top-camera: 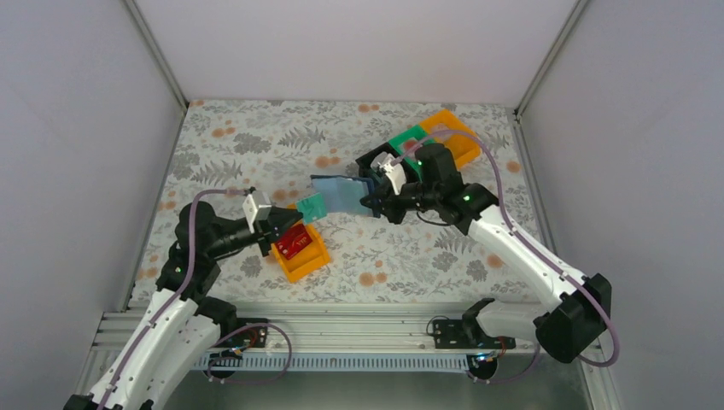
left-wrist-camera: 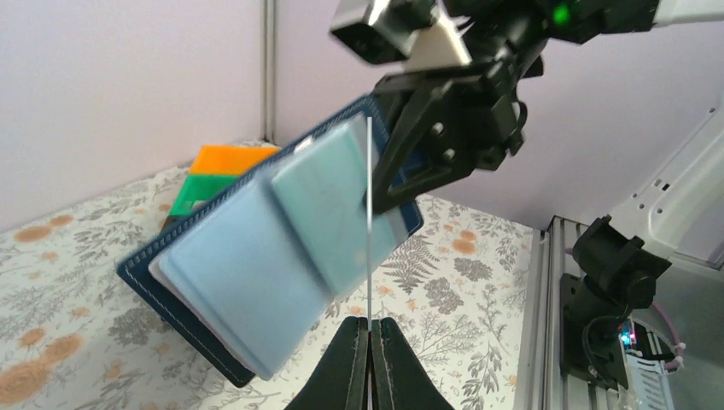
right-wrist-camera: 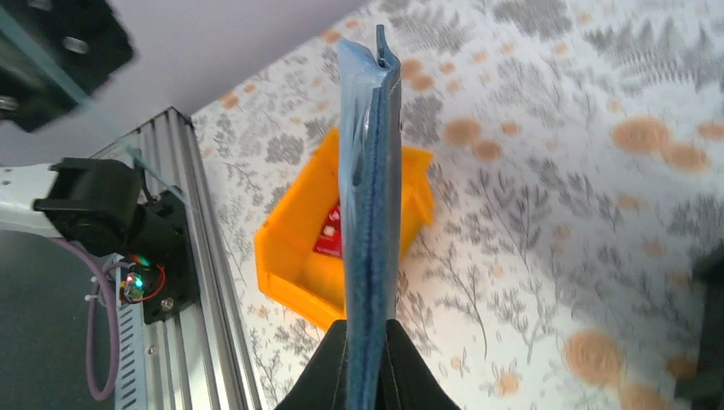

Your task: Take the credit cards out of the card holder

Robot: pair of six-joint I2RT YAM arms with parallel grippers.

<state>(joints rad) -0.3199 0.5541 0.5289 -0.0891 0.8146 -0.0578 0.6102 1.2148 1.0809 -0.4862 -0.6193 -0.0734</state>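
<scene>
My left gripper [top-camera: 286, 224] is shut on a teal credit card [top-camera: 312, 207] held above the table. In the left wrist view that card [left-wrist-camera: 369, 213] shows edge-on as a thin line rising from the shut gripper [left-wrist-camera: 370, 323]. The dark navy card holder [top-camera: 341, 195] hangs open beside it, and my right gripper [top-camera: 373, 198] is shut on its right end. Its pale blue sleeves [left-wrist-camera: 248, 282] face the left wrist camera. Whether the card's far end still sits in a sleeve I cannot tell. From the right wrist the card holder [right-wrist-camera: 369, 171] stands edge-on in the shut gripper [right-wrist-camera: 369, 329].
An orange bin [top-camera: 300, 254] with a red card [top-camera: 293, 241] in it stands under the left gripper; the bin [right-wrist-camera: 290, 248] and the red card [right-wrist-camera: 331, 235] also show behind the holder. Black [top-camera: 376, 160], green [top-camera: 410, 139] and orange [top-camera: 452, 132] bins stand at the back right.
</scene>
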